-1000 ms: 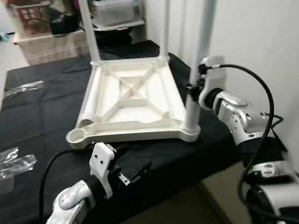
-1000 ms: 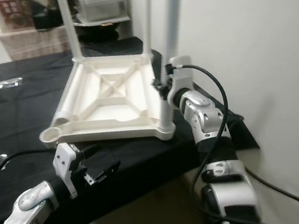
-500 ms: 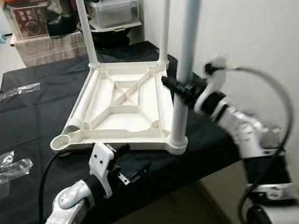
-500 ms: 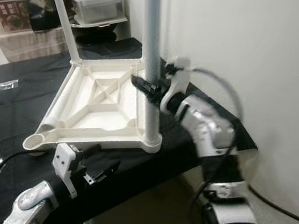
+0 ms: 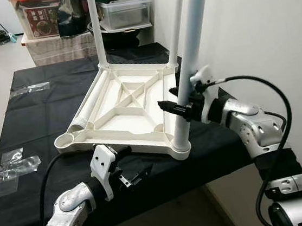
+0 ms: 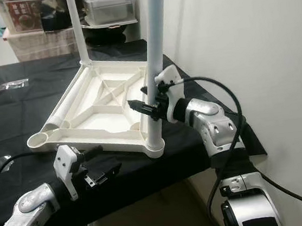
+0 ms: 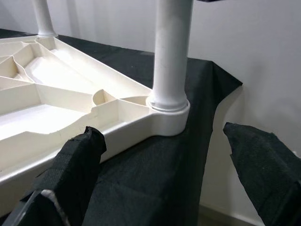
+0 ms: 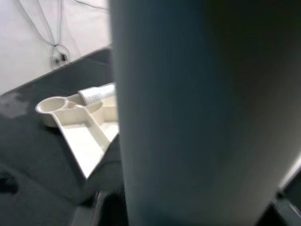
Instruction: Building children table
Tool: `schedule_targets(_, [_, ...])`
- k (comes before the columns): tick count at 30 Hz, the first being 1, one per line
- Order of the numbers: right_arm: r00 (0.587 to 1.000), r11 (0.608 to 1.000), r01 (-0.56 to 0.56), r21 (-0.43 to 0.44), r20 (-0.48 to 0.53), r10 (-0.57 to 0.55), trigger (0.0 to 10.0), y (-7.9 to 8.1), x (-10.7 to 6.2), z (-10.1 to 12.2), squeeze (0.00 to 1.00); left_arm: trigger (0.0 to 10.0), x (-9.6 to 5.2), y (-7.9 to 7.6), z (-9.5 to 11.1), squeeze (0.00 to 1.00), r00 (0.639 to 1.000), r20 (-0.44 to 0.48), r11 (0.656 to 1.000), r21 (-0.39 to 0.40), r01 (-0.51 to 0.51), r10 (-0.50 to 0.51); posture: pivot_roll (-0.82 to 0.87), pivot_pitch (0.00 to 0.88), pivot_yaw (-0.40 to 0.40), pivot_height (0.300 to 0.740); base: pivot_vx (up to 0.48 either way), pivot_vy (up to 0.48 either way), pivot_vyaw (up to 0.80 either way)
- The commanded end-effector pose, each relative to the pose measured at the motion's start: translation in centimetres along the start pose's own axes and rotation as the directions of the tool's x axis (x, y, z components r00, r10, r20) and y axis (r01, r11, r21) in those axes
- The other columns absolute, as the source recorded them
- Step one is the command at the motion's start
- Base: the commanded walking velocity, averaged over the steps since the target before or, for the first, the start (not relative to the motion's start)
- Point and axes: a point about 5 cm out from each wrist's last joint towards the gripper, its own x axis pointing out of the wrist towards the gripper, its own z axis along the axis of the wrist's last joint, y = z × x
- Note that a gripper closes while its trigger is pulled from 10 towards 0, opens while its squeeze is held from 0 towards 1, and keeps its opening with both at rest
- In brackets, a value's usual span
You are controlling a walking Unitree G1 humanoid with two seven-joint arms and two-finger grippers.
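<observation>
Black-clothed work table (image 5: pixel 25 113) stood against a white wall, with storage boxes (image 5: pixel 123 10) at the far end. Right gripper (image 5: pixel 179 107) was clamped around the near-right table leg (image 5: pixel 190 70), partway up, black fingers (image 6: pixel 139 105) pointing left over the tray. That leg stood upright in the near-right corner socket of the upturned white tabletop (image 5: pixel 129 113), which lay near the table's right edge. Two more legs (image 5: pixel 96 26) stood at the far corners; the near-left socket (image 5: pixel 65 140) was empty. Left gripper (image 5: pixel 130 172) hovered at the near table edge, jaws spread wide, holding nothing. Left wrist view showed the leg's collar (image 7: pixel 168 106) seated in the socket, between its fingertips (image 7: pixel 80 160). Right wrist view showed the leg close and blurred, with the empty socket (image 8: pixel 51 106) behind.
</observation>
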Motion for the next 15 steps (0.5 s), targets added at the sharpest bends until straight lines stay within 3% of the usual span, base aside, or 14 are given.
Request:
schedule_targets(1, [0.986,0.991,0.131,0.012,-0.103,-0.129,0.0,-1.1,0.1,-1.5,0.0,10.0,-0.2,0.1,-0.2,0.0,1.0,-0.016,1.0,0.001,0.001,-0.001,0.05,0.0,-0.081,0.74,0.0,0.0,0.0])
schedule_targets(2, [0.986,0.991,0.131,0.012,-0.103,-0.129,0.0,-1.1,0.1,-1.5,0.0,10.0,-0.2,0.1,-0.2,0.0,1.0,-0.016,1.0,0.001,0.001,-0.001,0.05,0.0,-0.081,0.74,0.0,0.0,0.0])
schedule_targets(3, [0.923,0.929,0.367,0.049,-0.144,-0.357,0.0,-2.7,0.0,-2.3,0.0,10.0,-0.3,0.1,-0.2,0.0,1.0,-0.017,1.0,0.002,0.002,-0.002,0.05,0.0,-0.079,0.74,0.0,0.0,0.0])
schedule_targets(4, [0.798,0.793,0.597,0.124,-0.197,-0.57,0.0,-4.0,-0.6,-3.4,0.0,10.0,-0.2,0.1,-0.2,0.0,1.0,-0.018,1.0,0.003,0.003,-0.003,0.04,0.0,-0.08,0.74,0.0,0.0,0.0])
schedule_targets(5, [0.633,0.61,0.774,0.171,-0.259,-0.73,0.0,-4.4,-1.5,-4.8,0.0,10.0,-0.1,0.1,-0.2,0.0,1.0,-0.017,1.0,0.003,0.005,-0.005,0.04,0.0,-0.08,0.74,0.0,0.0,0.0])
schedule_targets(6, [0.633,0.61,0.774,0.171,-0.259,-0.73,0.0,-4.4,-1.5,-4.8,0.0,10.0,-0.1,0.1,-0.2,0.0,1.0,-0.017,1.0,0.003,0.005,-0.005,0.04,0.0,-0.08,0.74,0.0,0.0,0.0])
schedule_targets(7, [0.516,0.482,0.856,0.186,-0.304,-0.801,0.0,-4.4,-2.3,-5.9,0.0,10.0,0.0,0.0,-0.3,0.0,1.0,-0.016,1.0,0.002,0.006,-0.006,0.04,0.0,-0.08,0.74,0.0,0.0,0.0])
schedule_targets(8, [0.512,0.467,0.859,0.212,-0.329,-0.793,4.6,-2.6,-1.7,-6.6,0.0,10.0,0.0,-0.1,-0.2,0.0,1.0,-0.014,1.0,0.0,0.006,-0.006,0.05,0.0,-0.08,0.74,0.0,0.0,0.0])
schedule_targets(9, [0.512,0.467,0.859,0.212,-0.329,-0.793,4.6,-2.6,-1.7,-6.6,0.0,10.0,0.0,-0.1,-0.2,0.0,1.0,-0.014,1.0,0.0,0.006,-0.006,0.05,0.0,-0.08,0.74,0.0,0.0,0.0])
schedule_targets(10, [0.584,0.523,0.811,0.263,-0.297,-0.756,10.0,-0.1,-0.4,-6.3,0.0,10.0,0.1,-0.2,-0.2,0.0,1.0,-0.011,1.0,-0.003,0.008,-0.008,0.05,0.0,-0.077,0.74,0.0,0.0,0.0])
schedule_targets(12, [0.584,0.523,0.811,0.263,-0.297,-0.756,10.0,-0.1,-0.4,-6.3,0.0,10.0,0.1,-0.2,-0.2,0.0,1.0,-0.011,1.0,-0.003,0.008,-0.008,0.05,0.0,-0.077,0.74,0.0,0.0,0.0])
schedule_targets(13, [0.644,0.573,0.762,0.302,-0.263,-0.718,10.0,1.6,0.5,-5.8,0.0,10.0,0.1,-0.2,-0.2,0.0,1.0,-0.01,1.0,-0.004,0.009,-0.009,0.05,0.0,-0.077,0.74,0.0,0.0,0.0])
schedule_targets(14, [0.739,0.671,0.662,0.334,-0.143,-0.658,10.0,3.2,1.4,-4.1,0.0,10.0,0.1,-0.2,-0.2,0.0,1.0,-0.011,1.0,-0.004,0.013,-0.013,0.04,0.0,-0.072,0.74,0.0,0.0,0.0])
schedule_targets(15, [0.789,0.731,0.593,0.337,-0.059,-0.612,10.0,4.1,1.8,-3.0,0.0,10.0,0.1,-0.2,-0.3,0.0,1.0,-0.012,1.0,-0.004,0.017,-0.017,0.04,0.0,-0.072,0.74,0.0,0.0,0.0])
